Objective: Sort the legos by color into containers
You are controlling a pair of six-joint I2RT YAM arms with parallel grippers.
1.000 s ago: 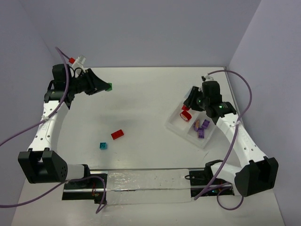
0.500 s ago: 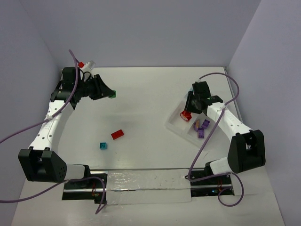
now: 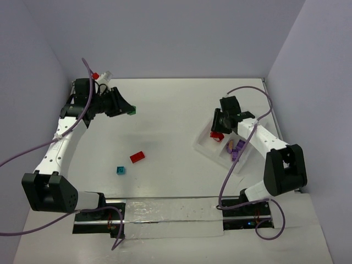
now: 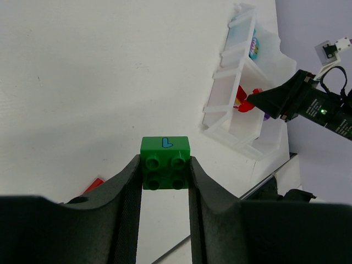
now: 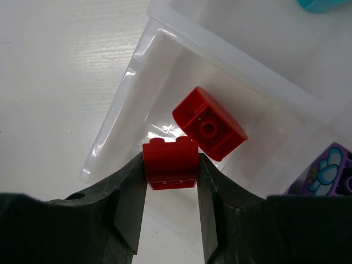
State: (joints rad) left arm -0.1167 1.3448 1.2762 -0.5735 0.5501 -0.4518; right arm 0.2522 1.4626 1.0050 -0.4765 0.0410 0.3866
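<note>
Nearest the arm bases, a teal brick (image 3: 120,170) lies loose on the white table (image 3: 170,118). A flat red brick (image 3: 137,157) is just beyond it, the two near each other but apart. To the right sits the translucent tray (image 3: 205,145), turned at an angle to the table edges. Its near-right compartment holds purple bricks (image 3: 237,150), count unclear. The far compartment holds a teal piece (image 5: 322,4), only partly in the right wrist view.

The right gripper (image 5: 171,168) has its jaws narrow, clamped on a small red brick (image 5: 170,158), studs up. It hangs over the near-left edge of the tray's left compartment. A second red brick (image 5: 209,124) lies tilted in that compartment, just past the held one; contact between them unclear.

Farthest back on the left, the left gripper (image 4: 165,166) is clamped on a green two-by-two brick (image 4: 165,151), studs facing the wrist camera, blue mark on one side. It is held above the table, well apart from the tray.
</note>
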